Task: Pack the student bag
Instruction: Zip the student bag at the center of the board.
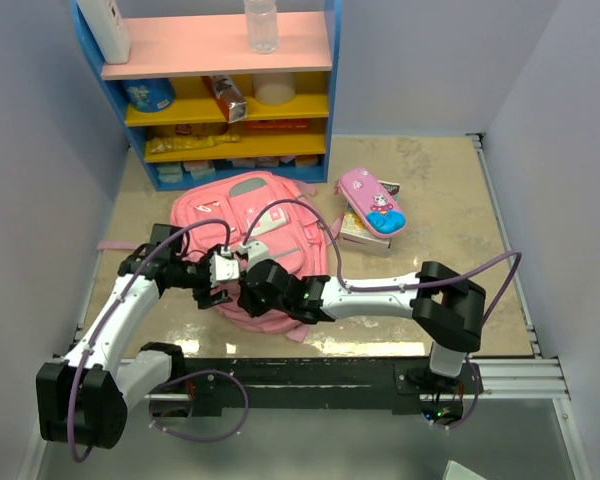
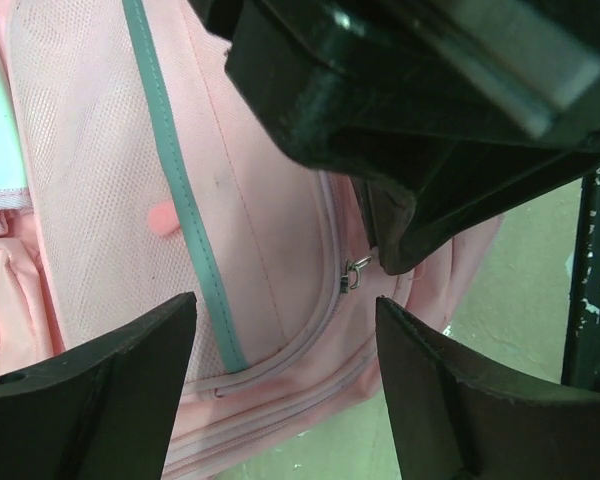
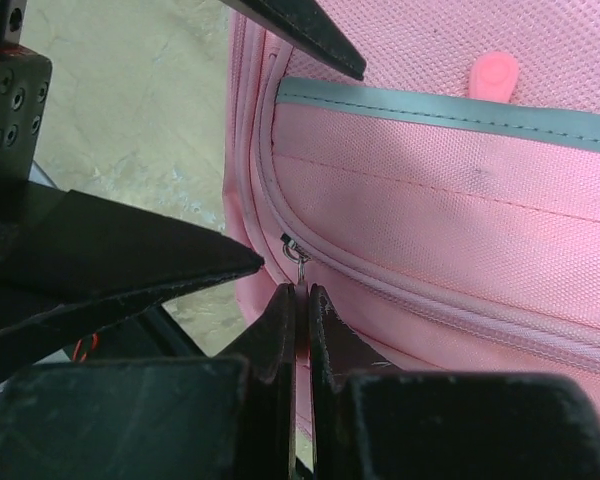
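The student bag (image 1: 260, 215) is a large pink backpack lying flat in the middle of the table. Both grippers meet at its near edge. My right gripper (image 3: 302, 290) is shut on the thin pull tab of a zip; the metal zip slider (image 3: 298, 262) sits just beyond the fingertips on a curved pocket zip. My left gripper (image 2: 285, 305) is open, its fingers straddling the bag's (image 2: 270, 250) lower edge with nothing between them. In that view the same slider (image 2: 353, 272) shows just under the right gripper's (image 2: 410, 110) black body. From above, the left gripper (image 1: 220, 280) and right gripper (image 1: 248, 285) sit side by side.
A blue, pink and yellow shelf unit (image 1: 220, 90) with boxes and a bottle (image 1: 261, 25) stands at the back. A small pink pencil case (image 1: 372, 200) lies on books (image 1: 365, 238) to the right of the bag. The arms' black rail (image 1: 330, 375) runs along the near edge.
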Tool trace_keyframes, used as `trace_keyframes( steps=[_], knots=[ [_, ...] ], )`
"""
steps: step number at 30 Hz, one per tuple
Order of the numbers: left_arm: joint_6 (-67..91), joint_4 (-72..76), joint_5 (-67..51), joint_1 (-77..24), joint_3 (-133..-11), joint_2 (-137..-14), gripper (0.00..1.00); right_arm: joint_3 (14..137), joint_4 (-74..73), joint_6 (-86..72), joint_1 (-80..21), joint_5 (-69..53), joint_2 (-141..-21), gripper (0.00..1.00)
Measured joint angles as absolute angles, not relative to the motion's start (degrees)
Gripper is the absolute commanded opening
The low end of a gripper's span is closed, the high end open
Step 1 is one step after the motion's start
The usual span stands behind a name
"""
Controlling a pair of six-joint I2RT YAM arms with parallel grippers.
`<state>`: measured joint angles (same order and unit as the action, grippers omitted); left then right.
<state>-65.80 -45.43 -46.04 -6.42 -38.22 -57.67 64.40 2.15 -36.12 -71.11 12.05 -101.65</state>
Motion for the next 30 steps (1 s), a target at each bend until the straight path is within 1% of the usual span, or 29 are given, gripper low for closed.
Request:
trace_keyframes(
  steps=[7,10,11,13,17,21,27,28,30],
  knots=[
    [-67.2,-42.3,-43.7,-6.9,-36.2,-58.1,0.66,63.0,3.2,-36.7,-70.0,9.6,-99.7,0.00],
    [-67.3,-40.9,-43.0,-7.0,-35.6,-58.2,0.45,62.1,3.5,-37.0,-69.6,8.9,-99.2,0.00],
    [-67.3,-40.5,-42.9,-7.1,-35.5,-58.3,0.30,62.0,3.6,-37.1,-69.6,8.6,-99.2,0.00],
    [-67.1,-40.3,-42.8,-7.2,-35.4,-58.5,0.12,61.9,3.7,-37.3,-69.3,8.1,-99.1,0.00],
    [-68.2,-40.4,-43.4,-7.7,-35.4,-58.9,0.05,61.7,4.3,-37.4,-68.9,7.9,-99.1,0.00],
    [-68.4,-40.4,-43.4,-7.9,-35.4,-59.0,0.04,61.3,4.4,-37.3,-68.6,7.8,-98.6,0.00],
    [-68.4,-39.8,-44.6,-8.1,-35.4,-58.9,0.07,58.4,2.4,-36.9,-65.3,5.7,-93.1,0.00],
    [-68.4,-39.7,-44.8,-8.3,-35.5,-58.8,0.11,58.1,2.1,-36.8,-64.5,4.9,-92.4,0.00],
    [-68.4,-39.8,-44.8,-8.4,-35.7,-58.8,0.14,56.9,1.5,-36.4,-62.5,3.8,-90.7,0.00]
  ],
)
